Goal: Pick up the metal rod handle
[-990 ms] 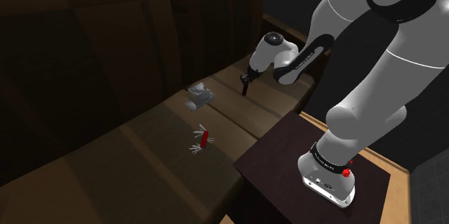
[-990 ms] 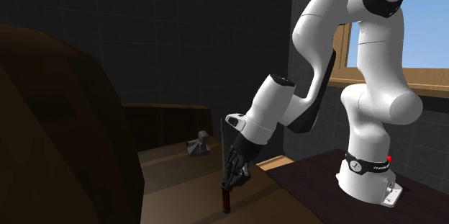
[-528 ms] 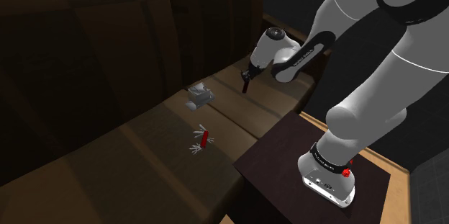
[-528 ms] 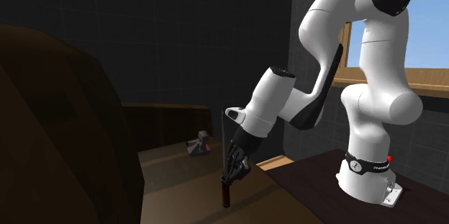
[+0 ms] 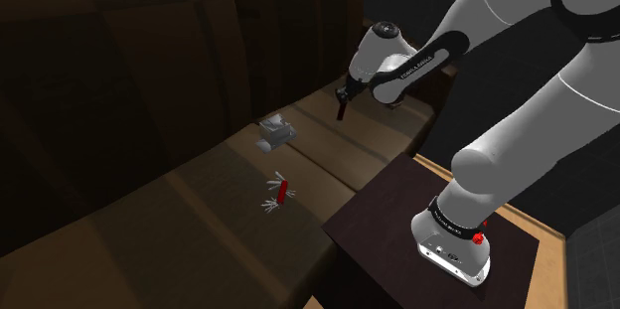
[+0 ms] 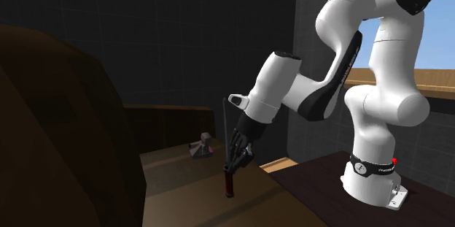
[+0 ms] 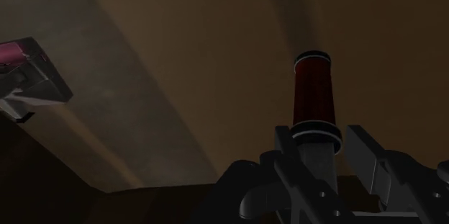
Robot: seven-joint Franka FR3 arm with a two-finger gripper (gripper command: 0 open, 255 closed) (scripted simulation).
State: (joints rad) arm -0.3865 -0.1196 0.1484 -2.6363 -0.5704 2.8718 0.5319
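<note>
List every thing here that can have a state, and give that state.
gripper: shut on the rod handle.
rod handle: clasped, about upright, dark red end down.
red pocket knife: blades fanned open, lying on the sofa seat.
small grey object: resting on the seat.

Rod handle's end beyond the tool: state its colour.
Dark red rod handle, clearest in the wrist view.

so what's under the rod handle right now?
Under the rod handle, beyond its dark red end: bare brown sofa seat, nothing else; it appears to hang clear. The gripper covers its upper part.
</note>
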